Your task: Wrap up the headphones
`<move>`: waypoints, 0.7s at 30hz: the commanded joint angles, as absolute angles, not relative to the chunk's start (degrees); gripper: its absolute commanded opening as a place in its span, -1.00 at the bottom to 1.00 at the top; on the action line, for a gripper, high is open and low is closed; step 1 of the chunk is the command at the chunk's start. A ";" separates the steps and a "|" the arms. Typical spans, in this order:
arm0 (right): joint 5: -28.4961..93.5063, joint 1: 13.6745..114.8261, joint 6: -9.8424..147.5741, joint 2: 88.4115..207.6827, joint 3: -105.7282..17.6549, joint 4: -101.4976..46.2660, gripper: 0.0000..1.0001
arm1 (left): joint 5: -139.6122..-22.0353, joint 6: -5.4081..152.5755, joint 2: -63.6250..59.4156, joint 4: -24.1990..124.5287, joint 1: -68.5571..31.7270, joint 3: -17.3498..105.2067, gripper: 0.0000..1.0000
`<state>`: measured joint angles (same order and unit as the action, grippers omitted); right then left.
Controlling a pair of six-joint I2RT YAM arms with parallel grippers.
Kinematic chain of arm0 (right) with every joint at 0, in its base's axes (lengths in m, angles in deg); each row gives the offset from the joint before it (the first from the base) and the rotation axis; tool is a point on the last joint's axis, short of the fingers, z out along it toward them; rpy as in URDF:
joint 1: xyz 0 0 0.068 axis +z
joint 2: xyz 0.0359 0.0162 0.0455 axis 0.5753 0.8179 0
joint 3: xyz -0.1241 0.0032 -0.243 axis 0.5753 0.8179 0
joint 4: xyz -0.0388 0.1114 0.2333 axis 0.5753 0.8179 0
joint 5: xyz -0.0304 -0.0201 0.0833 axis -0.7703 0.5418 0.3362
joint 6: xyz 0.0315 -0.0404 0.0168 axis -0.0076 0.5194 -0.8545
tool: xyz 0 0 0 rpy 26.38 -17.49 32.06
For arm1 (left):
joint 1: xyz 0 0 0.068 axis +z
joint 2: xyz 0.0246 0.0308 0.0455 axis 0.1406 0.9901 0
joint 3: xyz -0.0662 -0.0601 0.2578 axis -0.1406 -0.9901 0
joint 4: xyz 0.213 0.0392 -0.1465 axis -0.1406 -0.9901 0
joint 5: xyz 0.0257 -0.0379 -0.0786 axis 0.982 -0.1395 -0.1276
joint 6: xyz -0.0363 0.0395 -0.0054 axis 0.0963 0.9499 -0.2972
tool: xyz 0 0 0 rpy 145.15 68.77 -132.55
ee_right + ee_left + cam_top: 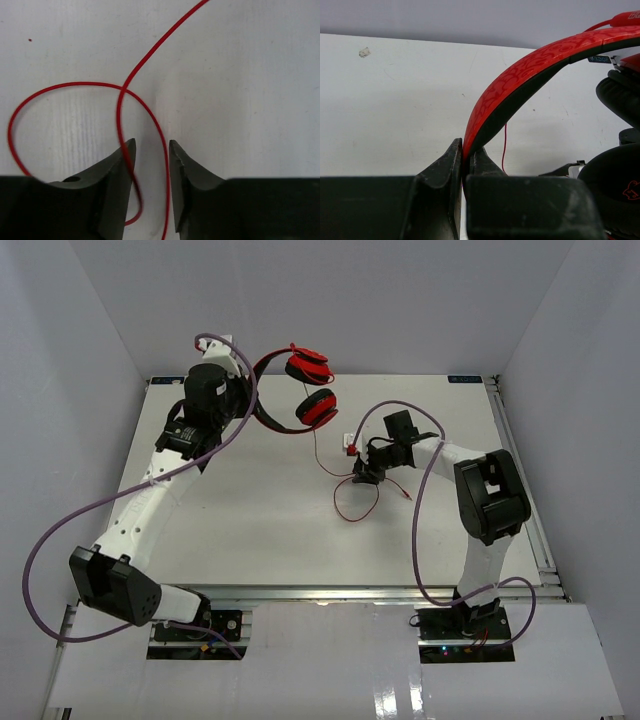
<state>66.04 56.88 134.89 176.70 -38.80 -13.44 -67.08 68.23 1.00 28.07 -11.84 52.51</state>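
Observation:
The red headphones [268,390] are held up at the table's far left, their two round cups [318,407] hanging to the right. My left gripper [243,398] is shut on the headband [520,75], which rises from between the fingers [465,150]; a black ear pad [615,175] shows at the right. The thin red cable [345,510] drops from the cups and loops on the table. My right gripper [362,475] is low over that loop and open [151,145], with two strands of the cable [65,86] running between its fingers.
A small white piece [350,445] is fixed to the right gripper. A metal rail [520,470] runs along the table's right edge. White walls enclose the table on three sides. Purple robot cables [60,530] arc over both arms.

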 commanded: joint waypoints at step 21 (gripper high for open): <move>7.68 81.11 154.64 146.04 -44.96 -15.36 -0.85 | -69.23 57.24 31.04 43.87 -13.74 67.46 -1.00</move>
<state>19.25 81.20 148.57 144.59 -38.01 -13.23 -67.87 58.45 30.85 39.41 -11.92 63.50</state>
